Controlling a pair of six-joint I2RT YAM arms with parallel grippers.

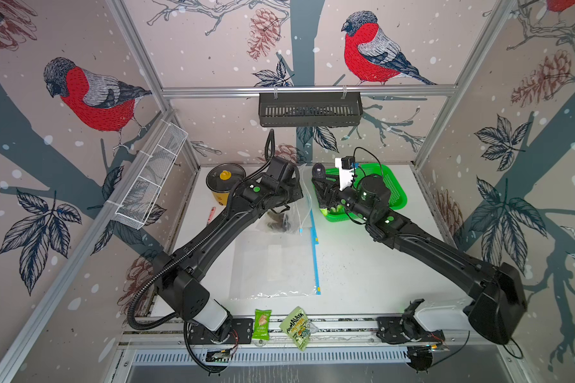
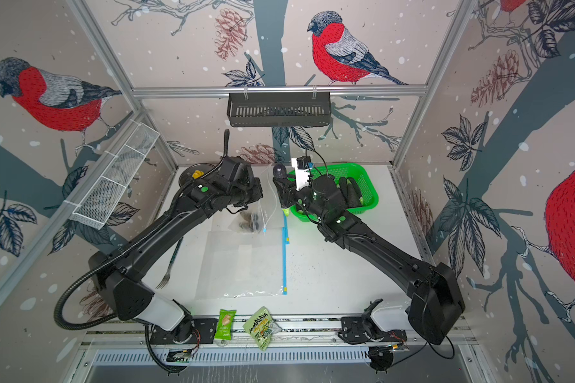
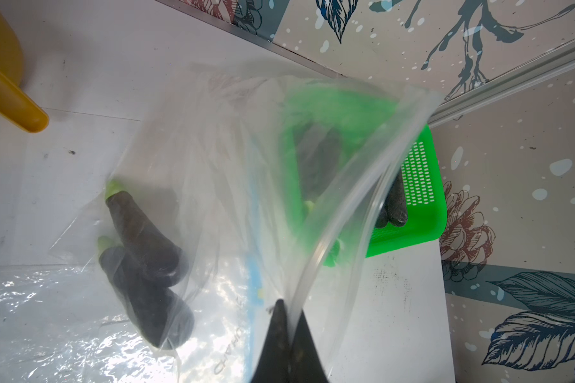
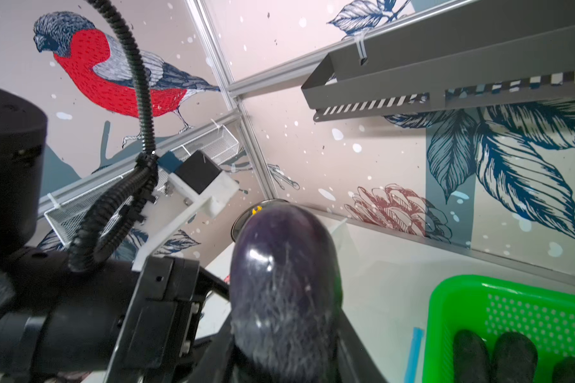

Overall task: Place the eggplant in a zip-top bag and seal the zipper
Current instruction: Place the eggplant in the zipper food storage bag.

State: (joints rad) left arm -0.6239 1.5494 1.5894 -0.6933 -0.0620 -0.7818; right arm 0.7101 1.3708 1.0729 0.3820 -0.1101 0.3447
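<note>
**Top views.** Your left gripper [image 1: 301, 193] is clamped on the rim of the zip-top bag [image 1: 281, 221] and holds its mouth lifted at the table's 12 o'clock. Your right gripper [image 1: 321, 184] is closed around the eggplant [image 1: 318, 171]. It holds the eggplant upright just at 3 o'clock of that mouth, over the near corner of the green basket [image 1: 399, 189], which sits at 1 o'clock. A second bag [image 1: 273, 265] with a blue zipper strip lies flat at centre. 2 packets lie at 6 o'clock. The larger packet [image 2: 261, 326] bears lettering that appears to read "MALAYA". The print on the smaller packet [image 2: 224, 324] is too small to read.

**Left wrist view.** The jaws are together on the clear zipper rim. 2 bagged eggplants [image 3: 146, 265] lie inside. A handwritten marking [image 3: 229, 351] shows on the film below and is not legible.

**Right wrist view.** The eggplant is gripped low on its body, rounded end up. Spare eggplants [image 4: 495, 354] lie in the basket.

**Finding.** The step in hand is insertion. I judge that you must next tip the eggplant and carry it toward 9 o'clock, through the mouth. Release it only past the rim. The zipper is not yet sealed.
</note>
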